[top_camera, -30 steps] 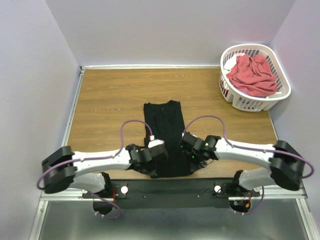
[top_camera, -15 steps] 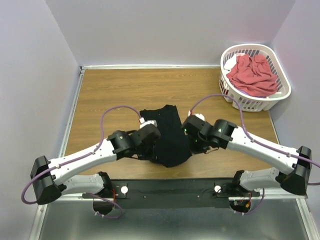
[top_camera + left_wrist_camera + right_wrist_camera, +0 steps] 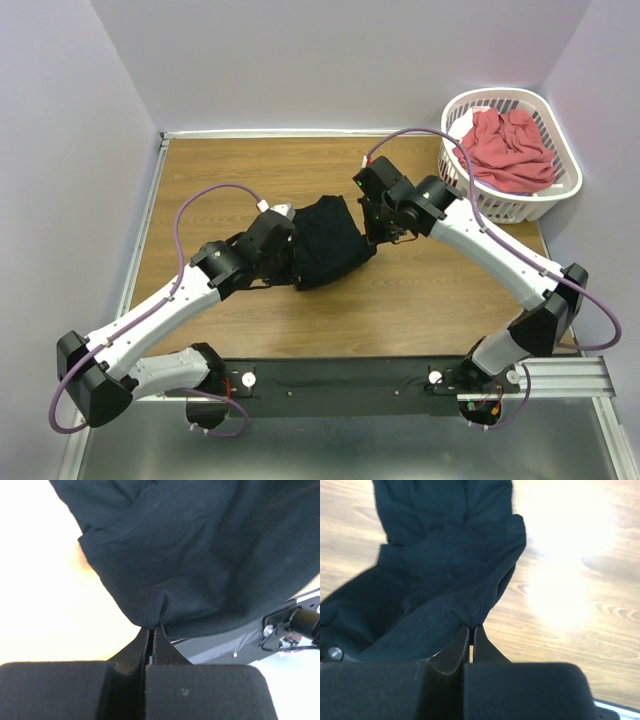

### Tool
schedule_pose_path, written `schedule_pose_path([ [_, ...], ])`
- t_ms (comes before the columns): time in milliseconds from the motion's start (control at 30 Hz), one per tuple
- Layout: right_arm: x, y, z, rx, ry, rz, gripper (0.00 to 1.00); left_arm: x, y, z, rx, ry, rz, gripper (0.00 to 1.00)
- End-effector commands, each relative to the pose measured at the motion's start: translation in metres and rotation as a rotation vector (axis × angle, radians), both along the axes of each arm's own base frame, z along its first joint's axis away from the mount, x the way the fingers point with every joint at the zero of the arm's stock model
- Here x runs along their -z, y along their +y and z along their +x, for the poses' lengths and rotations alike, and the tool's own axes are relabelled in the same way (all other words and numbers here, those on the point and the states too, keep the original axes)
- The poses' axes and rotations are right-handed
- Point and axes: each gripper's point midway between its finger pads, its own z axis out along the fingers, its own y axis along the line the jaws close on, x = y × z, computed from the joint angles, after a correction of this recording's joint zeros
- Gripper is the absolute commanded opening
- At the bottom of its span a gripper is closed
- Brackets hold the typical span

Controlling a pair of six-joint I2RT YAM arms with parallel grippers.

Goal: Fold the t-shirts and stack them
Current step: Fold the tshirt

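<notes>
Black t-shirt sits around the middle of the bench, bunched and part-lifted betw. the two arms. An upper layer is held above a flatter layer on the wood. Left gripper is clamped tight on an edge of the cloth, w/ fabric puckering right at the tips. Right gripper is likewise pinched fully closed on the opposite edge, and the cloth drapes away from it in soft folds. Coral-red t-shirt lies crumpled in the white basket at far right, well apart.

Handling, as I judge it:
- **Weight/stiffness:** v. light and limp. It sags wherever unsupported, so both held points need to travel together & level or the fold skews.
- **Grip:** thin knit, prob. decent grip on the pads, but a shallow pinch could pull out if tugged. Not fragile.
- **Where to hold:** hem/shoulder corners or doubled edges, catching all layers. Avoid mid-panel grabs, which just bunch it.
- **Red one:** prob. same feel. Take a top fold to lift it out, then find the shoulders.
</notes>
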Motion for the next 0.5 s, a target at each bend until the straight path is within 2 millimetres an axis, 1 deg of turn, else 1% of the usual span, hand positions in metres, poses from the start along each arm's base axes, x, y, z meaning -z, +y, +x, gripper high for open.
schedule_pose_path([
  [0,0.002,0.005,0.016,-0.051,0.002,-0.02,0.0,-0.009,-0.007,0.013,0.071,-0.047,-0.065,0.0],
  [33,-0.002,0.008,0.022,-0.058,-0.006,-0.012,0.01,-0.008,-0.005,0.019,0.073,-0.057,-0.068,0.0],
  [67,0.001,0.01,0.026,-0.06,0.0,-0.018,0.0,-0.006,-0.006,0.021,0.078,-0.053,-0.069,0.0],
  [133,-0.001,0.011,0.034,-0.061,-0.003,-0.016,0.0,-0.01,-0.007,0.027,0.079,-0.067,-0.085,0.0],
  [167,-0.006,0.014,0.038,-0.064,-0.014,-0.003,0.0,-0.012,-0.007,0.029,0.085,-0.075,-0.081,0.0],
  [200,-0.004,0.016,0.042,-0.067,-0.008,-0.004,0.0,-0.011,-0.007,0.032,0.085,-0.076,-0.075,0.0],
  [233,-0.007,0.016,0.048,-0.067,-0.015,0.003,0.0,-0.014,-0.004,0.037,0.072,-0.086,-0.073,0.0],
  [300,-0.004,0.018,0.052,-0.071,-0.01,-0.005,0.0,-0.016,-0.003,0.042,0.072,-0.098,-0.057,0.0],
  [367,-0.005,0.019,0.049,-0.081,0.001,0.009,0.0,-0.017,-0.004,0.043,0.078,-0.102,-0.06,0.0],
  [400,-0.002,0.019,0.045,-0.086,0.015,0.012,0.0,-0.018,-0.006,0.04,0.09,-0.096,-0.075,0.0],
  [433,0.002,0.017,0.035,-0.097,0.041,0.026,0.01,-0.017,-0.007,0.035,0.1,-0.093,-0.089,0.0],
  [467,-0.004,0.017,0.032,-0.104,0.037,0.044,0.0,-0.013,-0.008,0.032,0.107,-0.08,-0.095,0.0],
])
